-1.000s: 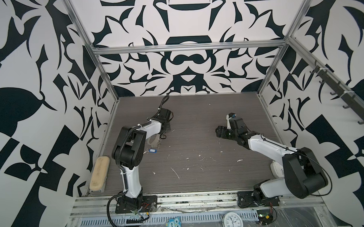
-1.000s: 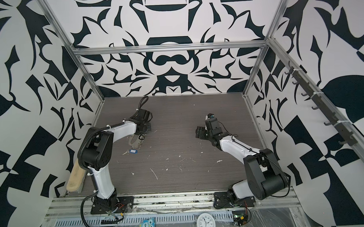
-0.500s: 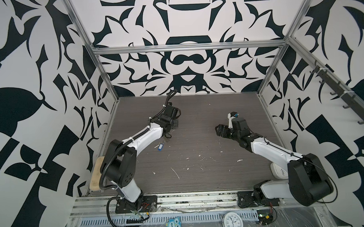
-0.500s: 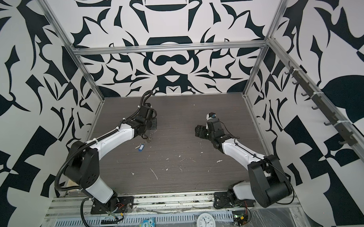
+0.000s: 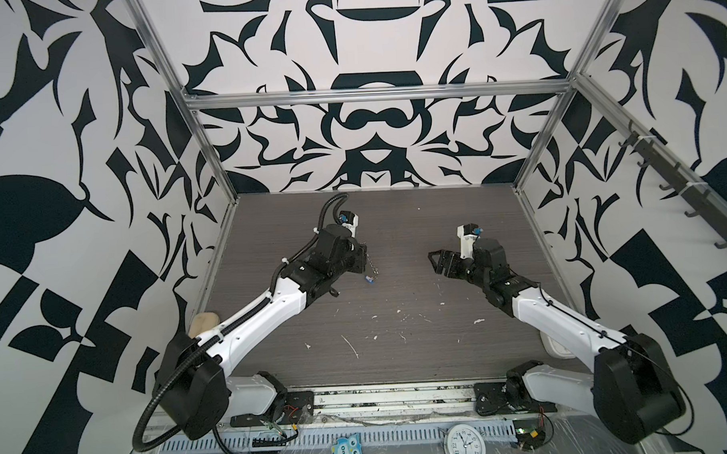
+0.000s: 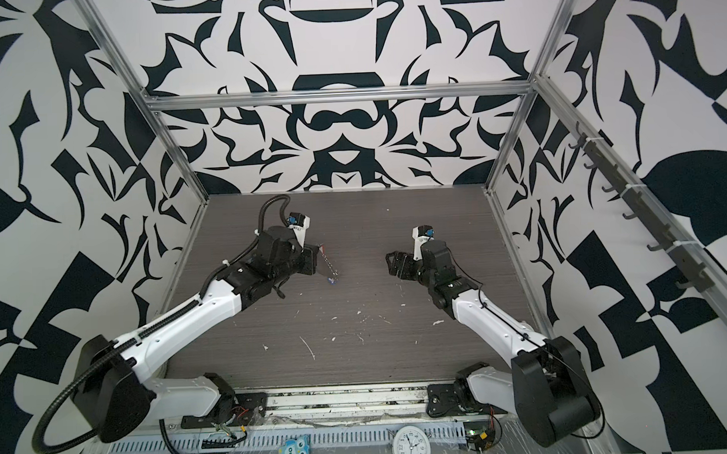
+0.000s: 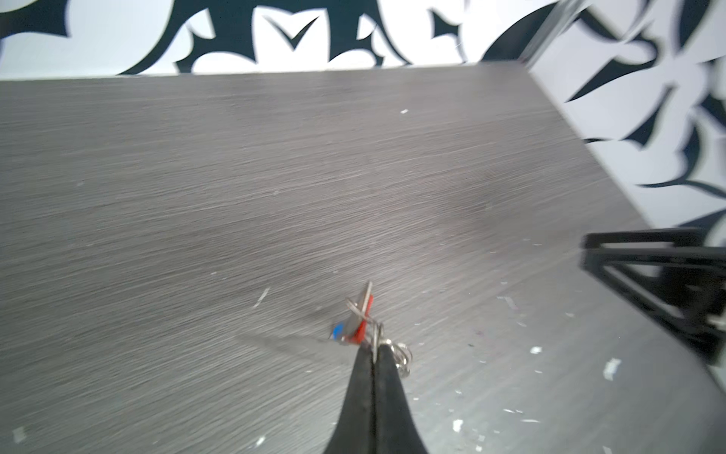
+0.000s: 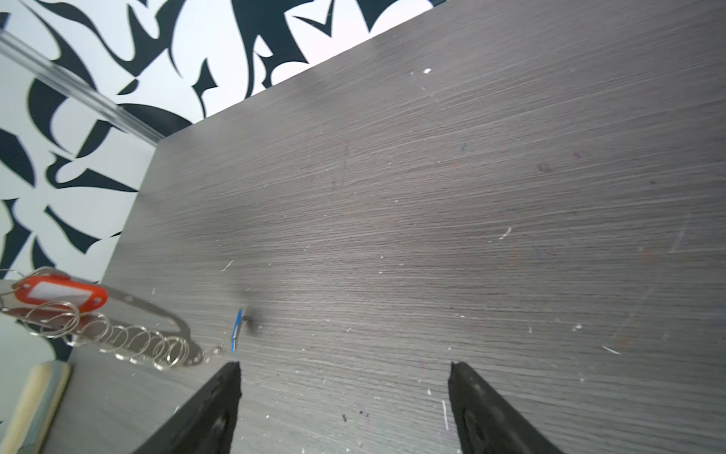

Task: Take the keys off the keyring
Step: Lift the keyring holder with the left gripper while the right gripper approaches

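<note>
So, keyring held up.
Left fingers pinch it so blue key tag dangles reachable; right fingers spread, empty.

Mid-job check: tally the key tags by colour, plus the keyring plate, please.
Red key tag: 1
Blue key tag: 1
Keyring plate: 1
Total: 3
</note>
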`<state>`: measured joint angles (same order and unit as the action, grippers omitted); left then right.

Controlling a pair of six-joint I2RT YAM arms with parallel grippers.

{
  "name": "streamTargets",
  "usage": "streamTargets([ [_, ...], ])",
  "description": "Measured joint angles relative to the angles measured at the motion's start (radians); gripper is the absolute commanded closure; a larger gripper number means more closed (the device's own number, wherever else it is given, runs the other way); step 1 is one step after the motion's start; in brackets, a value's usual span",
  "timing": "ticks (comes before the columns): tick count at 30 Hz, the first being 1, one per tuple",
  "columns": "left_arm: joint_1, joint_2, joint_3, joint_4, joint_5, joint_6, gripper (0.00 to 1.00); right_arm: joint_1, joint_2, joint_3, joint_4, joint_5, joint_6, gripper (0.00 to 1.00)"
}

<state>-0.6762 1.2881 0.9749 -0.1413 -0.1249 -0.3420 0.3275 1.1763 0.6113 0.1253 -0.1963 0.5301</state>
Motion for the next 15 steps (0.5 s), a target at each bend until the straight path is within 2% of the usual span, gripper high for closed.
streamTargets([
  [7,-0.011,-0.086,-0.121,0.172,0.156,-0.014,1.0,0.013,-0.093,-0.073,0.031,-0.04,0.005,0.15],
  [11,-0.011,-0.089,-0.132,0.198,0.248,-0.011,1.0,0.027,-0.155,-0.08,0.034,-0.076,-0.003,0.16],
  [15,-0.011,-0.09,-0.122,0.205,0.371,0.006,1.0,0.041,-0.222,-0.082,0.055,-0.128,-0.012,0.21],
])
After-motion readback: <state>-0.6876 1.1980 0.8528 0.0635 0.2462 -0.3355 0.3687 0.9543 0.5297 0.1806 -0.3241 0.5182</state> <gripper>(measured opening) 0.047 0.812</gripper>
